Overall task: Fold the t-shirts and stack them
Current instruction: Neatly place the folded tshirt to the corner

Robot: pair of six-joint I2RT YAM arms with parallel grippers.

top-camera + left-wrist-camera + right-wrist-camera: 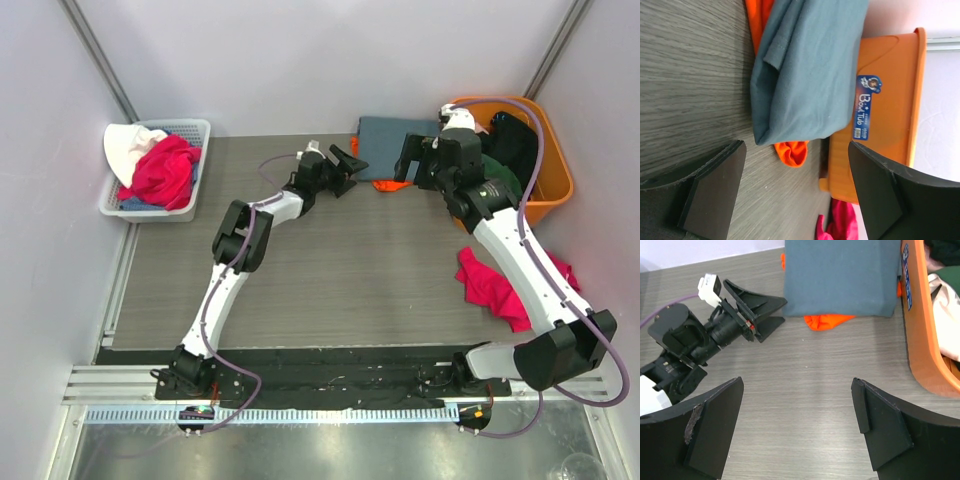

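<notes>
The slate blue-grey t-shirt [390, 140] is lying folded flat on the tabletop [330, 280], with one edge resting right against the left wall of the orange tub [556, 190]. The orange t-shirt [392, 185] is being covered almost wholly by it. Only a bunched edge is showing on the near side of the pile, near the middle, and a thin sliver is showing at the side facing away from the tub.

The left fingers [348, 165] are being held wide apart with nothing between them. They are being pointed toward the tub from the left side of the pile, close to the blue-grey cloth but apart from it. The right fingers [420, 160] are being held spread just as wide, and nothing is being gripped by them either. They are being kept by the tub's left wall, at the near edge of the pile.

Dark clothes [510, 140] and some pale cloth are being held inside the tub. A pink garment [505, 285] is lying crumpled on the tabletop nearer than the tub, partly hidden by the right arm. A white basket [195, 128] is standing well apart from the tub, across the tabletop, and it is being filled by pink and white clothing.
</notes>
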